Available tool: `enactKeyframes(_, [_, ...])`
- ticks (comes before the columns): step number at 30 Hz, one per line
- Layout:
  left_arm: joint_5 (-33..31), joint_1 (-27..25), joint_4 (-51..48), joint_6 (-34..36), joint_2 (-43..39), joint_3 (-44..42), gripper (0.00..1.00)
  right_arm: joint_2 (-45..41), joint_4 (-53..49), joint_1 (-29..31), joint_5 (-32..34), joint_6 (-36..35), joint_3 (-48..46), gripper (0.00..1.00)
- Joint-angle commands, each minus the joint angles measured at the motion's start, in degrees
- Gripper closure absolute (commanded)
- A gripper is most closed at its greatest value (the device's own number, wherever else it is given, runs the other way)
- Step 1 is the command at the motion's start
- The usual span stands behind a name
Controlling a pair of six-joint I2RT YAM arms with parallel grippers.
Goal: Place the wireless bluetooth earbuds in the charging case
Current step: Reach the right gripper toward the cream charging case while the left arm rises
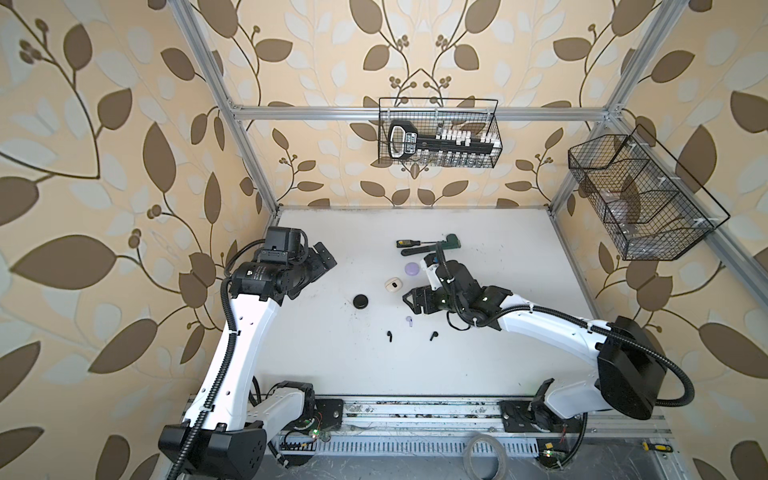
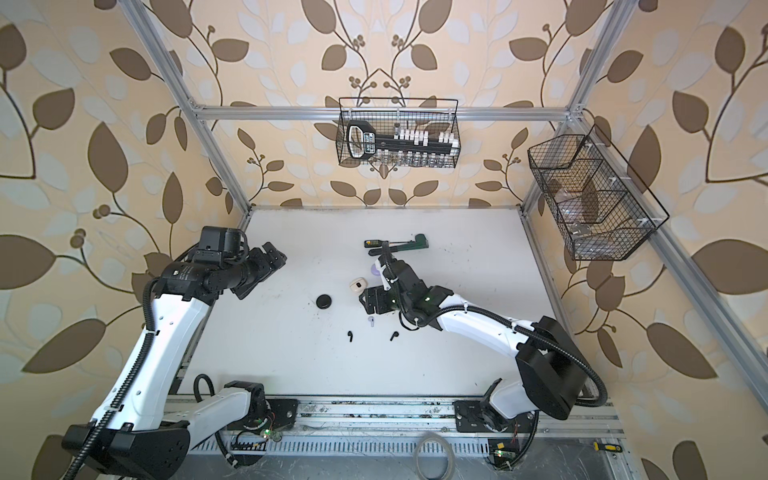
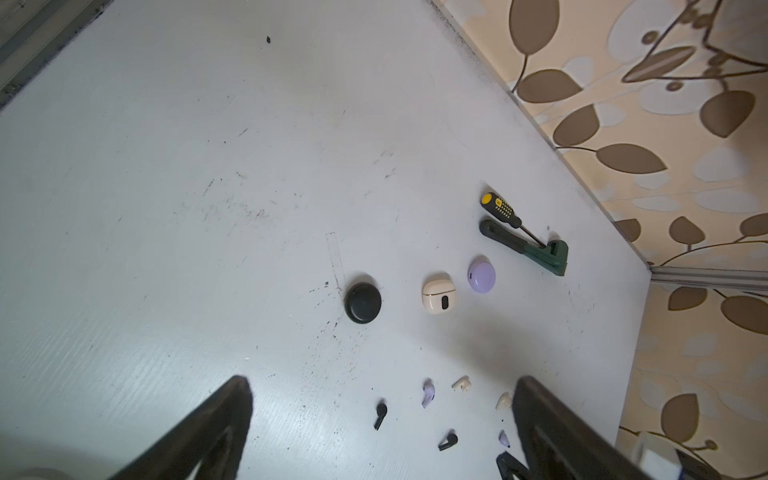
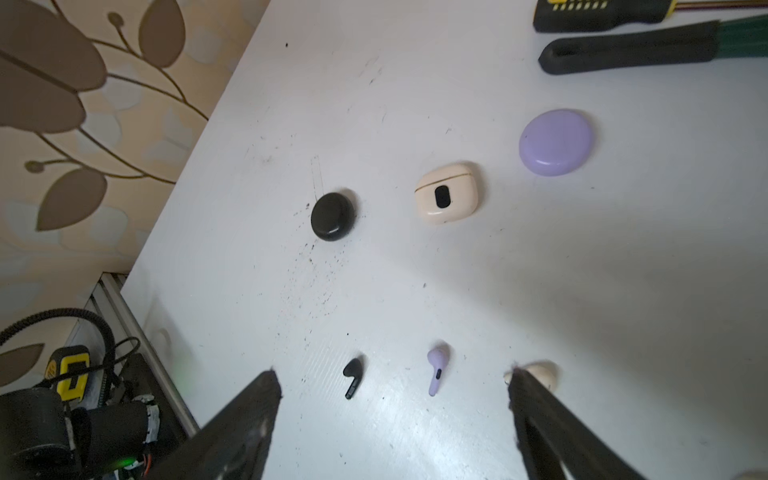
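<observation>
I'm lining up on an earbud.
Right fingers (image 4: 540,419) released, spread to straddle the tiny lavender stemmed earbud (image 4: 538,370) near the cream rounded plastic charging case (image 4: 446,193); left fingers (image 3: 220,419) released, parked clear.

lab cell: aluminium frame (image 1: 311,112), wallpaper backdrop (image 1: 104,187)

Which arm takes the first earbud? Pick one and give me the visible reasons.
Right. The right gripper hangs open right by the lavender earbud, with the black earbuds close; the left gripper, also open, sits far from every earbud.
</observation>
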Motion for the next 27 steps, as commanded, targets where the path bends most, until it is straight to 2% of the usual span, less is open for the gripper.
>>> enactKeyframes(1, [-2.6,0.6,0.2,-0.9,-6.3,1.0,0.01,1.0,-2.9,0.5,0.6,-1.1,1.9,0.13])
enactKeyframes(4, [-1.6,0.5,2.2,-0.4,-8.6,-0.7,0.01,1.8,-4.7,1.1,2.8,-1.0,2.7,0.12])
enactKeyframes(10, [-1.3,0.6,1.1,-1.1,-7.5,-0.2,0.01,3.8,-7.2,1.0,4.8,-0.4,4.2,0.13])
enactKeyframes(13, [4.9,0.6,5.3,-2.2,-7.1,-4.2,0.01,6.6,-8.6,1.1,6.1,-0.9,7.6,0.13])
enactKeyframes(16, [7.4,0.6,10.1,-1.6,-9.5,-9.7,0.01,10.5,-10.4,0.6,7.4,-1.0,11.7,0.13])
enactKeyframes(19, [2.6,0.6,10.6,-2.5,-13.9,-15.6,0.01,15.2,-11.6,0.5,8.5,-0.5,16.5,0.14])
enactKeyframes(23, [6.2,0.6,18.7,1.9,-21.6,-27.5,0.01,21.7,-13.7,0.4,9.6,-0.2,23.8,0.16])
enactKeyframes(27, [5.0,0.6,20.5,4.9,-22.7,-30.3,0.01,29.0,-17.9,0.5,11.2,-0.2,31.4,0.18])
